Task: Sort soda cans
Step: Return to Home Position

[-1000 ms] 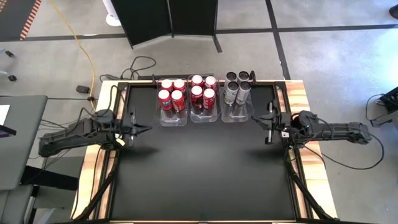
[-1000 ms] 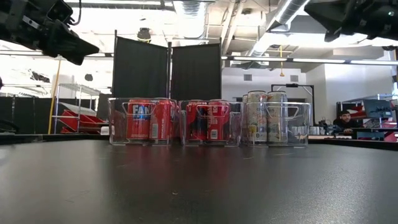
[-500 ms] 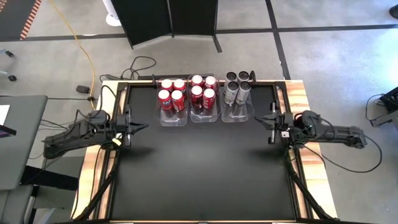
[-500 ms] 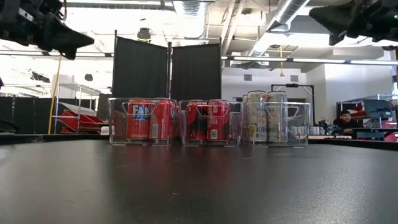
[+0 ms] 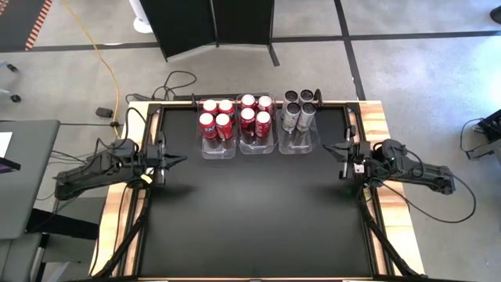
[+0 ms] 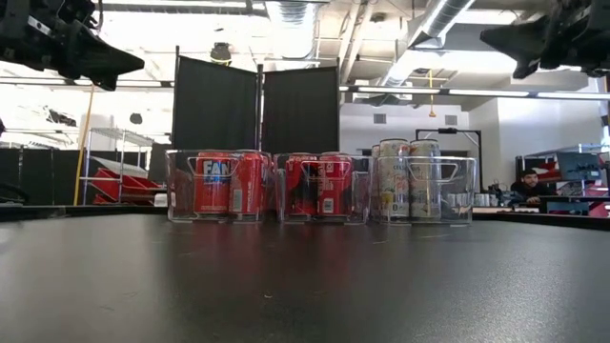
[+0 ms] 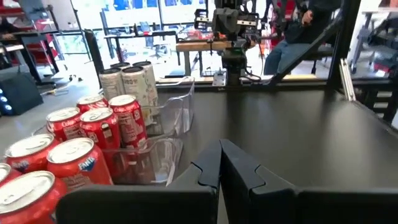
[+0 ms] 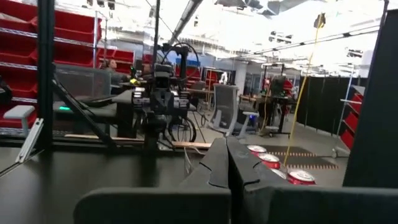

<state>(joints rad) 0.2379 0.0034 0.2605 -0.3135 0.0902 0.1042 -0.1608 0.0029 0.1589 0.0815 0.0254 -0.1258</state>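
The black table (image 5: 250, 211) carries three clear bins in a row along its far edge. The left bin (image 5: 218, 151) and the middle bin (image 5: 257, 146) each hold four upright red soda cans (image 5: 216, 119). The right bin (image 5: 298, 143) holds the silver-grey cans (image 5: 300, 110), perhaps four, though their tops crowd together. The left gripper (image 5: 184, 160) hangs over the table's left edge and the right gripper (image 5: 325, 148) over its right edge. Both have their fingers pressed together around nothing.
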